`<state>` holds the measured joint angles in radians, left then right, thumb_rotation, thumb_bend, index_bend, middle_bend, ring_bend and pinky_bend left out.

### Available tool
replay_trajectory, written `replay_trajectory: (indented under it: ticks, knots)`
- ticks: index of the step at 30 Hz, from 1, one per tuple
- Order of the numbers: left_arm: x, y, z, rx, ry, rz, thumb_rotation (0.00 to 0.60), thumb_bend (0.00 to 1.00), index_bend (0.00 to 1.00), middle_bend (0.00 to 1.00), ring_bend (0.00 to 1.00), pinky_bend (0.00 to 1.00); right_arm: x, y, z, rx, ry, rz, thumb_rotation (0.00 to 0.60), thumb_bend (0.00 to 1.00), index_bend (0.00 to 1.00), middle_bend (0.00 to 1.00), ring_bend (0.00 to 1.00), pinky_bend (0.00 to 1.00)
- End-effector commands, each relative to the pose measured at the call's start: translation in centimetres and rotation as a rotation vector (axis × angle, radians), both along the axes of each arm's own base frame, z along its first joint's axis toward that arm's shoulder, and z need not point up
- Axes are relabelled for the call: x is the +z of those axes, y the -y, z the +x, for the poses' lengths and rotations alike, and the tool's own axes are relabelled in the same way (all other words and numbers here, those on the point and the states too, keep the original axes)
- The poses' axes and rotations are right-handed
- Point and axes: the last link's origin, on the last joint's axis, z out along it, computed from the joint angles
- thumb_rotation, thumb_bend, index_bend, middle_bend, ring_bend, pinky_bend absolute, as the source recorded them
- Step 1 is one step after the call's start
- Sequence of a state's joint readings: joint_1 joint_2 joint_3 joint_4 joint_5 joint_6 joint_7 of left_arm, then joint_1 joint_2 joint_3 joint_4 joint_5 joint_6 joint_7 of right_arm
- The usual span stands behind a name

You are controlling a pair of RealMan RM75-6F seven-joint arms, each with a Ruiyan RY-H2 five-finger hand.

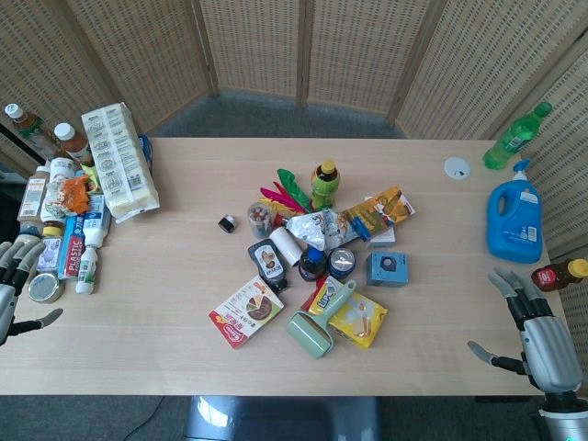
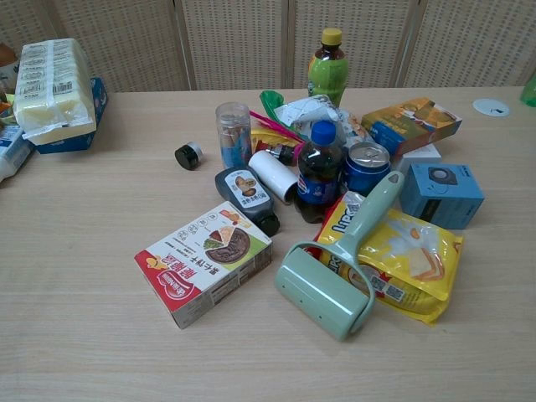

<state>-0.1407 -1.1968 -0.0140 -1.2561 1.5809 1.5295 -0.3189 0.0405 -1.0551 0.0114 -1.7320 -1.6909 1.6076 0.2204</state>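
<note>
Lint roller (image 1: 318,323) lies mid-table on a yellow packet (image 1: 356,319); left hand (image 1: 13,280) and right hand (image 1: 537,340) hover spread wide, empty, at opposite table (image 1: 138,367) edges.

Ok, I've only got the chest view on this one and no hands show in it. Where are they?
Observer: The left hand is at the left edge of the table, fingers spread, holding nothing.
Operator: And the right?
Observer: The right hand is by the near right corner, also open and empty.
Operator: Anything close to it?
Observer: A brown bottle lies on its side just beyond it, at the table's right edge.
</note>
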Motion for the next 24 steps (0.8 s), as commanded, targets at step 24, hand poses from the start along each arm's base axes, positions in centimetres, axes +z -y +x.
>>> replay_trajectory:
  ticks: [24]
  knots:
    - [-7.1, -12.8, 10.6, -0.182, -0.287, -0.287, 0.6, 0.0, 0.0, 0.0, 0.0, 0.0, 0.0, 0.1, 0.0, -0.002, 0.0, -0.004, 0.6, 0.0, 0.0, 0.0, 0.0, 0.0]
